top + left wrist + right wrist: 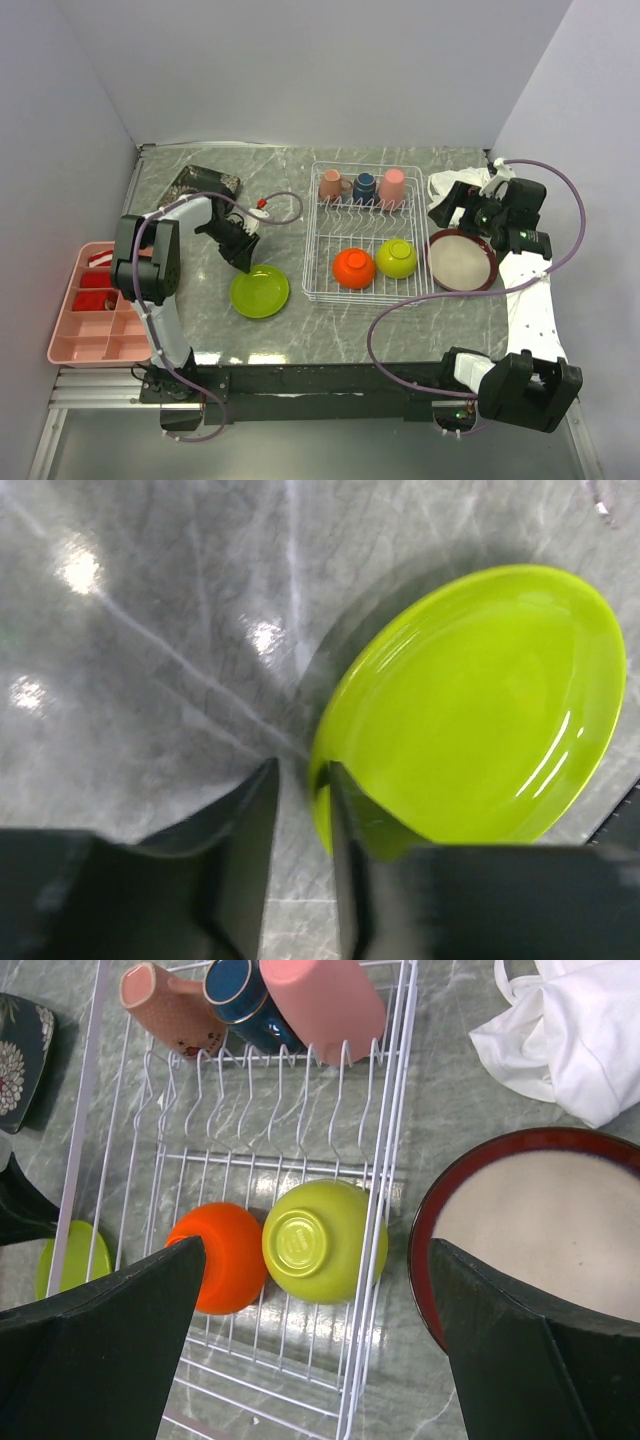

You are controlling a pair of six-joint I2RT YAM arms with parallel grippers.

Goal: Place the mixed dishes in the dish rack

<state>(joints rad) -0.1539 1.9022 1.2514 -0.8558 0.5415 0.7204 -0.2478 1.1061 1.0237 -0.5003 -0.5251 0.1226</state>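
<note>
Left gripper (303, 770) narrowly open astride rim of lime green plate (470, 710); right gripper (318, 1250) wide open.

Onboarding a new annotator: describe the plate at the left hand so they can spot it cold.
Find the white wire dish rack mid-table. Off its near-left corner a lime green plate lies on the table, the left hand straddling its rim. Unlike the lime green bowl inside the rack it is flat, and the brown round plate sits right of the rack.
</note>
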